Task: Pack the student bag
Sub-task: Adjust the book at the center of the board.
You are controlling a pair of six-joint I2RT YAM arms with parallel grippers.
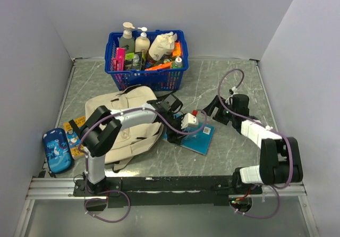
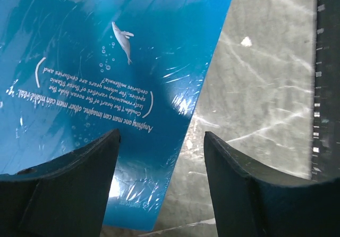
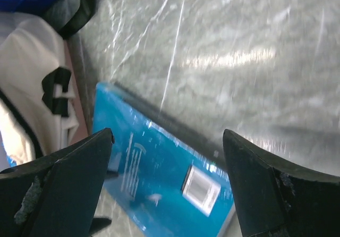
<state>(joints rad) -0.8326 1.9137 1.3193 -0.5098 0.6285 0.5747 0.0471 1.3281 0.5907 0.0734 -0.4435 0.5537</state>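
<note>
The beige student bag (image 1: 127, 128) lies flat on the table's left half, with my left arm reaching over it. Its cream fabric and a black buckle show at the left of the right wrist view (image 3: 32, 88). A blue plastic-wrapped book (image 1: 197, 137) lies just right of the bag. My left gripper (image 1: 178, 132) is open and hangs over the book's edge (image 2: 106, 77), holding nothing; the gripper also shows in its own view (image 2: 162, 178). My right gripper (image 1: 213, 107) is open and empty above the book's far right side (image 3: 164, 189); it also shows in its own view (image 3: 167, 184).
A blue plastic basket (image 1: 146, 77) full of bottles and packets stands at the back. A blue shark-print pencil case (image 1: 57, 150) and a yellow booklet (image 1: 73, 137) lie left of the bag. A black rail (image 1: 175, 183) runs along the near edge.
</note>
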